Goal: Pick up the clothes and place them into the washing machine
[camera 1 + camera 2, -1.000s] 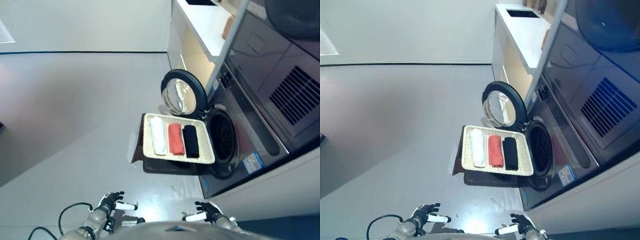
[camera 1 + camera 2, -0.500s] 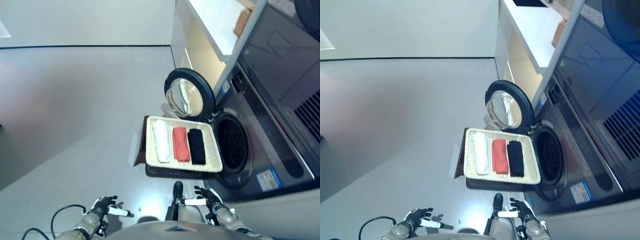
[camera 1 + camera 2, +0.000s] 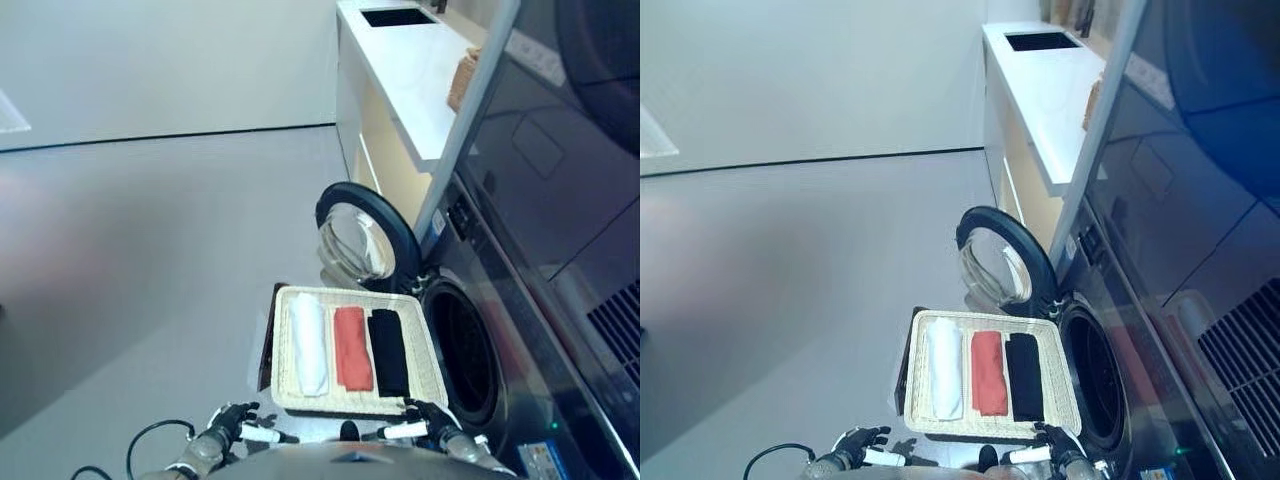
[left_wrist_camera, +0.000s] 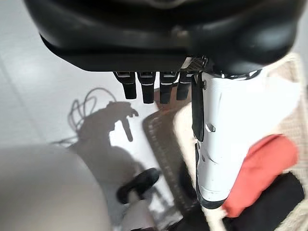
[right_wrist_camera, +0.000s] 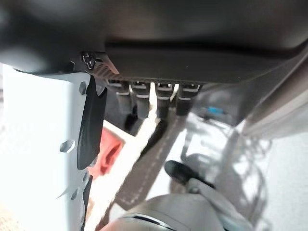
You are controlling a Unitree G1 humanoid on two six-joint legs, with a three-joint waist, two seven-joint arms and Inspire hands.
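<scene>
Three rolled cloths lie side by side in a pale woven tray (image 3: 432, 368) set just before the washing machine (image 3: 470, 360), whose round door is swung open: white roll (image 3: 308, 348), red roll (image 3: 351, 347), black roll (image 3: 388, 351). All look soft and light, best pinched mid-roll. The left hand (image 3: 232, 426) and right hand (image 3: 430, 421) are held relaxed and empty near the tray's front edge.

Left robot hand (image 3: 232, 424) and right robot hand (image 3: 432, 423) low, fingers relaxed, empty.
</scene>
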